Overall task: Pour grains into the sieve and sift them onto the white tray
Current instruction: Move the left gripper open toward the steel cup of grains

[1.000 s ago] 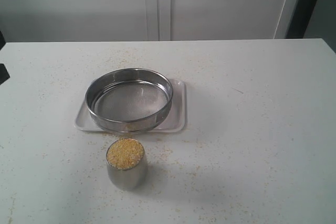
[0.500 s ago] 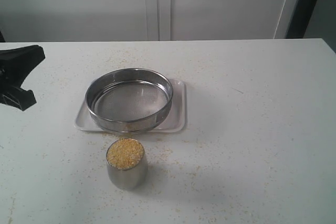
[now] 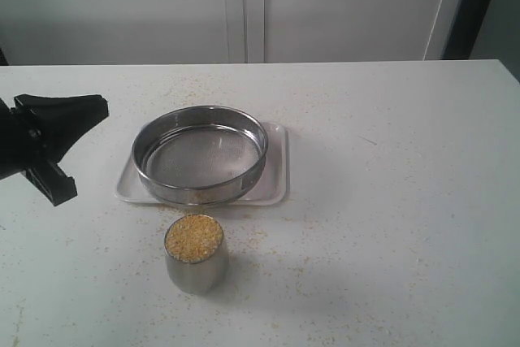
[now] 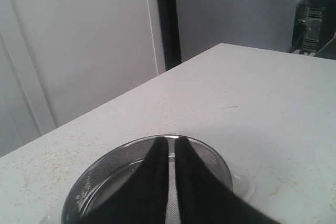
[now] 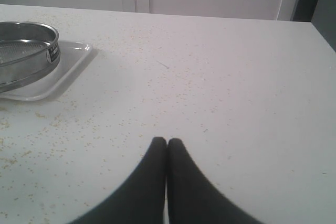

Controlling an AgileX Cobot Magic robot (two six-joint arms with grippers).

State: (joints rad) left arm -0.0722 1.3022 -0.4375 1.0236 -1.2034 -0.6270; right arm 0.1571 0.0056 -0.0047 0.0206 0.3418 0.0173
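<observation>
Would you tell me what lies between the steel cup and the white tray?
Only a narrow strip of table sprinkled with stray yellow grains, as the exterior view shows.

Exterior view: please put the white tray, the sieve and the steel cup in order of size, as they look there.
1 and 2. white tray and sieve: nearly alike. The tray's outline reaches slightly wider, but the sieve covers most of it.
3. steel cup: clearly smallest, though nearest the camera.

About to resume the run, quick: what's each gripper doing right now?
Left gripper: barely open, a thin gap between the fingers, holding nothing.
Right gripper: closed, holding nothing.
</observation>
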